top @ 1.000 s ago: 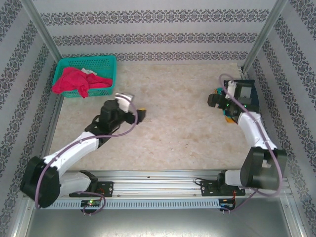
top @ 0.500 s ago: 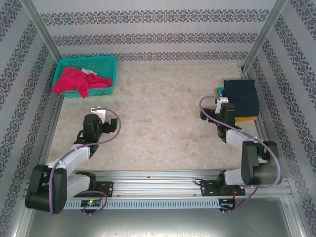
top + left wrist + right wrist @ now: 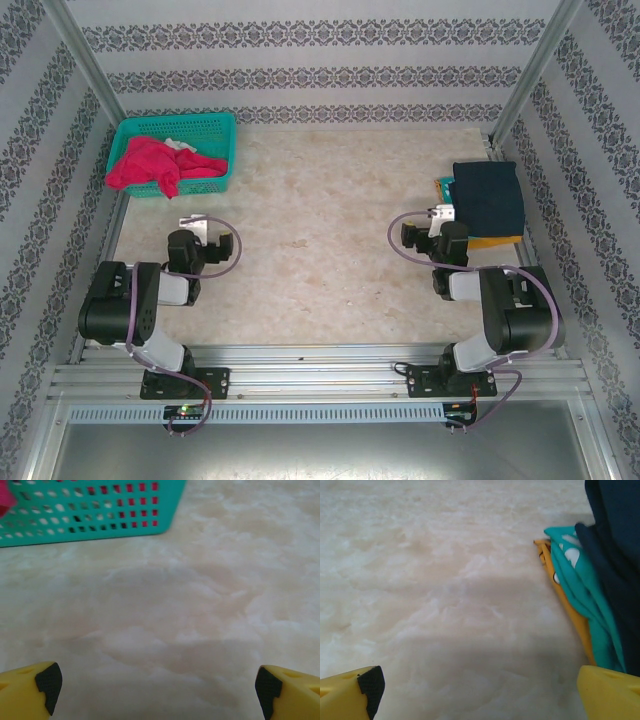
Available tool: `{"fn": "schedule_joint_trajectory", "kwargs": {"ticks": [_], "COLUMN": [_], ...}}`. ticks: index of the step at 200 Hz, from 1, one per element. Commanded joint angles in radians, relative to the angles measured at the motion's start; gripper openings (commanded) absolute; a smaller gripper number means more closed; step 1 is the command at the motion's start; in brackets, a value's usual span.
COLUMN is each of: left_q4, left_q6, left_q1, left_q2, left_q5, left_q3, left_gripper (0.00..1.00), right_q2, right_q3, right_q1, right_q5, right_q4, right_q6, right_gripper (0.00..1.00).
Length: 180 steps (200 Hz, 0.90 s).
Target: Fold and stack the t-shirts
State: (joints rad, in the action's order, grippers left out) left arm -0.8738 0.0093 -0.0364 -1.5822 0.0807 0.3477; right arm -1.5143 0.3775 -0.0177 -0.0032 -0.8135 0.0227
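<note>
Three folded t-shirts lie stacked at the right of the table: a dark navy one (image 3: 488, 195) on top, a teal one (image 3: 580, 580) under it and an orange one (image 3: 570, 610) at the bottom. A pink-red t-shirt (image 3: 150, 165) lies crumpled in the teal mesh basket (image 3: 215, 125) at the back left. My right gripper (image 3: 477, 690) hangs low over bare table just left of the stack, open and holding nothing. My left gripper (image 3: 157, 690) is open and empty too, low over the table and facing the basket (image 3: 90, 510).
Both arms are folded back close to their bases at the near edge, the left arm (image 3: 130, 300) and the right arm (image 3: 510, 300). Patterned walls close in the table on three sides. A metal rail (image 3: 320, 360) runs along the front.
Both arms have drawn back toward their bases. The right gripper has come down lower beside the stack. The left gripper has moved from the table's middle to the near left.
</note>
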Motion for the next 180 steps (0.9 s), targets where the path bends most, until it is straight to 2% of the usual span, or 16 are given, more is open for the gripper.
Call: {"fn": "schedule_joint_trajectory", "kwargs": {"ticks": [1,54,91,180], "left_q4": [-0.069,-0.092,-0.045,-0.048], "left_q6": [-0.044,-0.042,-0.007,-0.007], "left_q1": [-0.009,-0.005,-0.005,-0.005], "left_q2": [0.003,-0.002,-0.001,-0.002], "left_q5": [-0.02,-0.016,0.072,0.072], "left_q3": [0.03,0.022,0.046,0.045], "left_gripper": [1.0,1.0,1.0,1.0], "right_q2": [0.007,0.004,0.004,0.006], "right_q3": [0.016,0.015,0.014,0.008], "right_q1": [0.004,0.005,0.005,0.004], "right_q5": [0.016,0.015,0.015,0.022], "right_q4": [-0.06,-0.062,-0.066,-0.073], "right_q6": [-0.002,-0.002,-0.001,-0.001], "right_gripper": [0.98,0.98,0.98,0.98]}}
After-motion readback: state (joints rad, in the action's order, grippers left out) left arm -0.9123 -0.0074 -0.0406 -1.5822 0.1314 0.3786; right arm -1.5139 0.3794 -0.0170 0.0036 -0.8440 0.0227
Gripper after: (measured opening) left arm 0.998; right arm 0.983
